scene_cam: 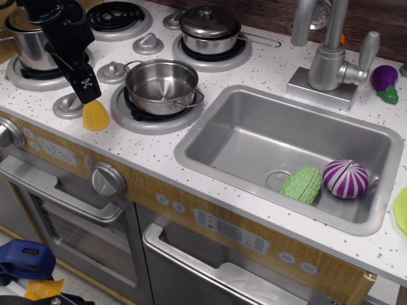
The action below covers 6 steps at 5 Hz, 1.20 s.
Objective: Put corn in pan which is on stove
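Note:
The corn [96, 116] is a small yellow ridged piece standing on the white speckled top of the stove [152, 141], at its front edge, left of the front right burner. The pan [162, 86] is a shiny lidless steel pot with wire handles; it sits empty on that burner, just right of the corn. My black gripper [88, 96] reaches down from the upper left. Its fingertips [85, 84] are right at the top of the corn. I cannot tell whether the jaws are closed on the corn or only touching it.
A lidded long-handled steel pan [208, 28] sits on the back right burner and a taller steel pot [30, 43] on the left burner behind the arm. The sink [254, 127] on the right holds a light green ridged vegetable [302, 184] and a purple one [345, 178]. A faucet [331, 60] stands behind it.

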Motion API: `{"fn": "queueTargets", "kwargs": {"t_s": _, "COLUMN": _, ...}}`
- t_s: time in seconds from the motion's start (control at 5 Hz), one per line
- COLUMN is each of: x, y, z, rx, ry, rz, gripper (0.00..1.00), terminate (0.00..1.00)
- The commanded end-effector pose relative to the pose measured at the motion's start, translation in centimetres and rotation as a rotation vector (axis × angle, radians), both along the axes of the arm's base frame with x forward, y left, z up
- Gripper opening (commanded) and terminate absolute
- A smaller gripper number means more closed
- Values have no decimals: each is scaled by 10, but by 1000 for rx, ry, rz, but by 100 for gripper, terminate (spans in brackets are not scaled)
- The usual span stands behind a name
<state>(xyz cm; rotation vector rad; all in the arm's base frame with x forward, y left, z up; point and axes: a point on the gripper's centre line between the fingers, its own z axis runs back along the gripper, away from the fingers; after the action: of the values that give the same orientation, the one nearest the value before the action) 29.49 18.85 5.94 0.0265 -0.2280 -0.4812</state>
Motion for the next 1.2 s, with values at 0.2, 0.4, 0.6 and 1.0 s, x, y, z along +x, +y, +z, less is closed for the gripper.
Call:
{"fn": "queueTargets", "kwargs": {"t_s": 0.2, "x": 3, "y": 3, "z": -7, "rx": -38, "ry": 25, "rz": 9, "gripper": 100, "terminate": 0}}
{"fn": "queueTargets", "kwargs": {"t_s": 0.4, "x": 4, "y": 5, "z": -15, "rx": -72, "ry": 44, "rz": 17, "gripper": 100, "terminate": 0}}
{"fn": "queueTargets", "kwargs": {"t_s": 0.6, "x": 5, "y": 6, "z": -21, "rx": -97, "ry": 50, "rz": 30, "gripper": 100, "terminate": 0}}
{"fn": "queueTargets", "kwargs": {"t_s": 1.0, "x": 2, "y": 4, "z": -33, "rx": -71, "ry": 13, "rz": 39, "gripper": 100, "terminate": 0}}
